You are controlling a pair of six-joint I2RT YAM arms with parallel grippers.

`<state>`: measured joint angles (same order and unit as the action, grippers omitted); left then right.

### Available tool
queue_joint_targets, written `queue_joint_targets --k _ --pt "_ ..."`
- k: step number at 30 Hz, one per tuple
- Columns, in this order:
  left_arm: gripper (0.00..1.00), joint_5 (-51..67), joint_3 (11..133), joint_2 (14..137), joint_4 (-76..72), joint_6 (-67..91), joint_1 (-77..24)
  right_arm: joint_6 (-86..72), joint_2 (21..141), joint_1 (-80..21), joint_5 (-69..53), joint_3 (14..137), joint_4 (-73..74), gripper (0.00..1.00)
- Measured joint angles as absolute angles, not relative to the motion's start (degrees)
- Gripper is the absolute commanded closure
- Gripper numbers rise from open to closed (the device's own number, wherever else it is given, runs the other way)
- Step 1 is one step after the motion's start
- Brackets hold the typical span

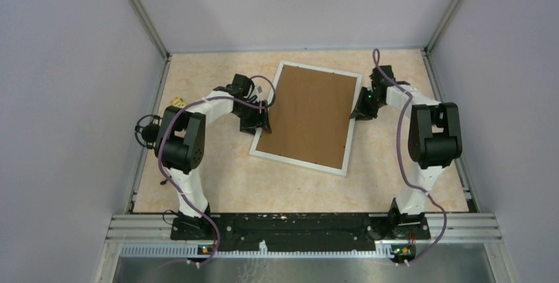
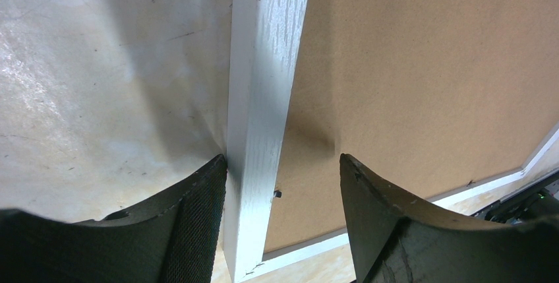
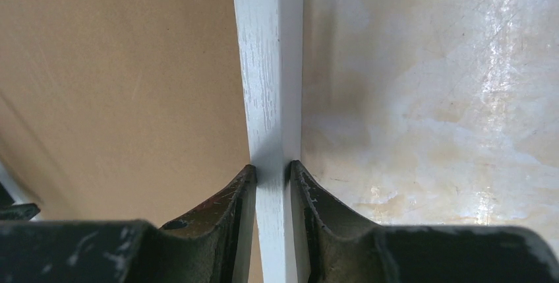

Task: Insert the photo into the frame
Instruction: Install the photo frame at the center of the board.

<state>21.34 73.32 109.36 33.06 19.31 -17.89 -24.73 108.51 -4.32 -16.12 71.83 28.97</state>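
Note:
The frame (image 1: 298, 163) lies flat, slightly turned, in the middle of the table, and a plain brown board (image 1: 310, 115) fills it. The photo is out of view. My left gripper (image 1: 262, 119) is open astride the frame's left bar (image 2: 264, 98). Its outer finger (image 2: 198, 217) is against the bar's outer side, and the inner finger (image 2: 382, 217) stands apart over the board (image 2: 422, 65). On the opposite side my right gripper (image 1: 361, 108) is shut on the right bar (image 3: 270, 65), one finger on each side of it (image 3: 271, 167), with the board (image 3: 118, 85) beside it.
The pale marbled table (image 1: 395, 177) is walled in by grey panels at the left, back and right. A small yellow-and-black object (image 1: 176, 101) lies by the left wall. A metal rail (image 1: 303, 230) carrying the arm bases runs along the near edge.

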Motion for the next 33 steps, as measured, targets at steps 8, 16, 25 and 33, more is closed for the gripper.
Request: queue_joint_targets --k 8,16,25,33 --pt "0.33 21.37 73.32 109.34 33.63 19.31 -17.67 -27.92 110.48 -11.16 -1.06 76.9 33.78 0.69" --pt "0.33 21.37 73.32 109.34 33.65 19.27 -17.67 -25.96 114.96 -20.64 19.07 84.4 42.26 0.57" --pt "0.32 21.54 73.32 109.34 33.63 19.22 -17.67 -21.96 112.33 -16.67 6.35 84.16 40.97 0.51" --pt "0.32 22.79 73.32 109.34 33.61 19.29 -18.02 -21.52 111.59 -4.14 -13.82 84.62 38.37 0.63"
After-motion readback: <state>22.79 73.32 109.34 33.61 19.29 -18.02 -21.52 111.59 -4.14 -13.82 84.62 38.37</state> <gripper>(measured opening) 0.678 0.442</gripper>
